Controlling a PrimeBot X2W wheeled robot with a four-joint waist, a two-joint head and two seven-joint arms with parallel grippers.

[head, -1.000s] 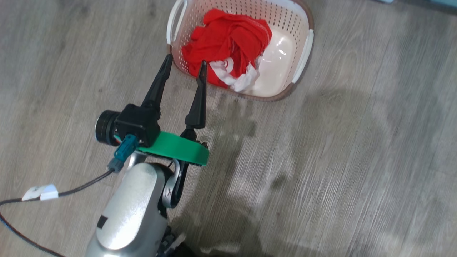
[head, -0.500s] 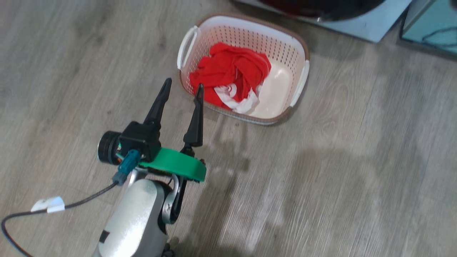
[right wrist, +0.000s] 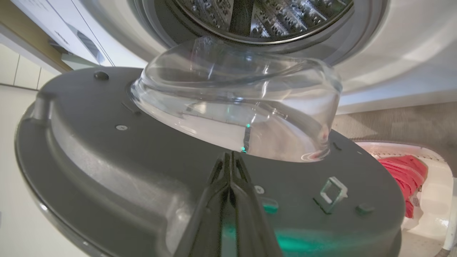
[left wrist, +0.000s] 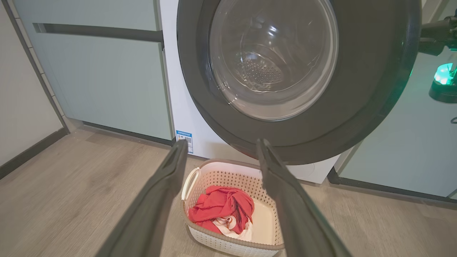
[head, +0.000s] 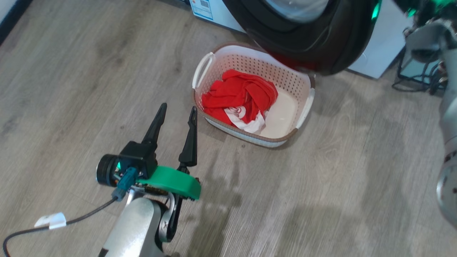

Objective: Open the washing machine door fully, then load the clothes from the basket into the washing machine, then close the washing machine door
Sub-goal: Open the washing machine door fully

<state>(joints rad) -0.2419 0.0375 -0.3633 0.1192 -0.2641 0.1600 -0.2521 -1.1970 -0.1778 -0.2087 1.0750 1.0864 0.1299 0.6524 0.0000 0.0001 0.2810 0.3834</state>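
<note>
Head view: the left gripper (head: 178,106) hangs above the plank floor (head: 339,160) on a silver forearm that rises from the bottom edge. Its two dark fingers are spread apart and empty, the tips just short of the basket (head: 250,62). The right arm's pale forearm (head: 450,117) runs along the right edge.

In the right wrist view the right gripper (right wrist: 230,157) has its fingers pressed together with nothing between them. It is close to the inner face of the washing machine door (right wrist: 107,160), below the glass bowl; whether it touches cannot be told.

The door stands swung open; its black rim hides the basket's far right corner and is cut off at the head view's top. The clothes (head: 239,96) lie heaped in the basket's left half. The basket stands on the floor just before the washing machine (left wrist: 175,89), which pale teal cabinets (left wrist: 100,78) flank.
</note>
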